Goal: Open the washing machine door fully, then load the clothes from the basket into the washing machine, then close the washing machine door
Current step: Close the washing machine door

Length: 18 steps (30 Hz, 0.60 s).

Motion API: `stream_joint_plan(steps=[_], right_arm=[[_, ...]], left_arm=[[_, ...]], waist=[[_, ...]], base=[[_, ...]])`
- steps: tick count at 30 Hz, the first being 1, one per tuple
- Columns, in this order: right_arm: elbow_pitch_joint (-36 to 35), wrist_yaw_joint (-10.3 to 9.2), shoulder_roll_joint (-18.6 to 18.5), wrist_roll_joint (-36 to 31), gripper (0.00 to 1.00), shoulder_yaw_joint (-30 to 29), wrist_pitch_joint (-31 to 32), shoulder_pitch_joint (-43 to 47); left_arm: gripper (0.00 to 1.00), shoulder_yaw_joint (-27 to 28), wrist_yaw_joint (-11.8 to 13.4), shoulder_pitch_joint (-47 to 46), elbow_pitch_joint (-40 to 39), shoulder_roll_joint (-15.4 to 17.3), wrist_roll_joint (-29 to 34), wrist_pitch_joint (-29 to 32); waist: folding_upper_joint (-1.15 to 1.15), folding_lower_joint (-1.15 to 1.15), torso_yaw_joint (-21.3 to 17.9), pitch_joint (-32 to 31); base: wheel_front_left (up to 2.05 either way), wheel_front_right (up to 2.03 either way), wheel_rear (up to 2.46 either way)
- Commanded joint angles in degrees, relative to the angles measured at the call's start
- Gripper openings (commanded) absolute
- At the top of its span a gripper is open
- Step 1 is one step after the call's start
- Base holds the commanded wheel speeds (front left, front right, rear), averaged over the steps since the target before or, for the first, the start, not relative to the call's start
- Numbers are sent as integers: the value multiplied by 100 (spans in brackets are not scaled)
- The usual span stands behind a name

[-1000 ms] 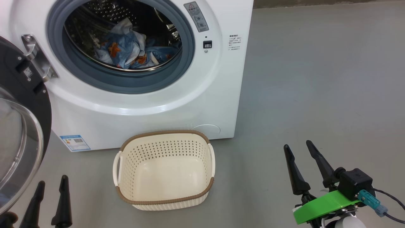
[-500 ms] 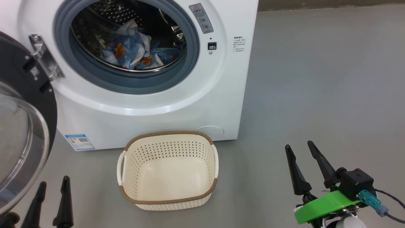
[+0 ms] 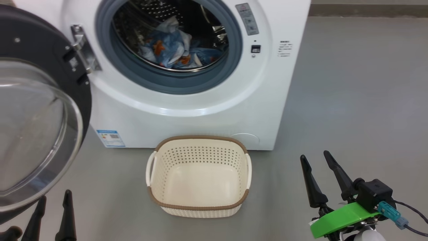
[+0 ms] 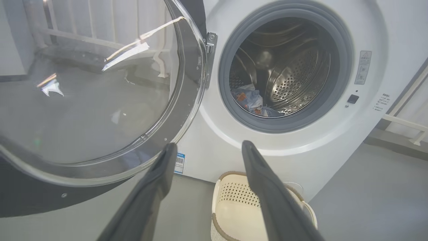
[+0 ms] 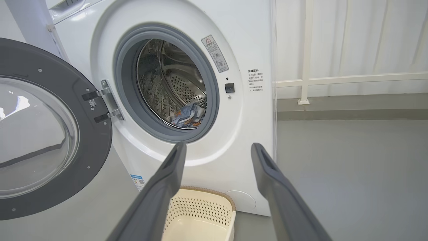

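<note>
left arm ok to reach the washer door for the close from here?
Probably yes. The washing machine door hangs open on the robot's left, close ahead of the open, empty left gripper, with nothing visible between them. The basket sits further right, off that path.

At the upper middle of the head view, the round mouth of the big white front-loading washing machine [image 3: 200,113] stands unblocked inside its grey rubber gasket [image 3: 177,85]. Light blue, orange-printed clothes [image 3: 170,50] lie low in the perforated steel drum [image 3: 147,8]. The large glossy black round door [image 3: 33,127] with bulging clear glass, swung wide, takes up the left side, just beside the left gripper [image 3: 55,194] at lower left. A small cream perforated plastic basket [image 3: 200,155] sits below the mouth. Bare grey floor [image 3: 351,100] spreads across the right half.
</note>
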Motion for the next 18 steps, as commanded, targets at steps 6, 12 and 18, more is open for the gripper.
stream_joint_plan(steps=[6,12,18], right_arm=[[-30,9,-14,19,100,171,-27,-172],[45,9,-14,20,100,186,-27,-206],[116,9,-14,42,100,226,-27,-227]], left_arm=[[100,349,16,-302,-60,-39,280,-36],[100,427,14,-335,-9,-134,467,-36],[100,474,9,-360,48,-196,602,-36]], waist=[[0,0,527,-75],[0,0,865,-107],[0,0,1186,-137]], base=[[0,0,0],[0,0,0],[0,0,0]])
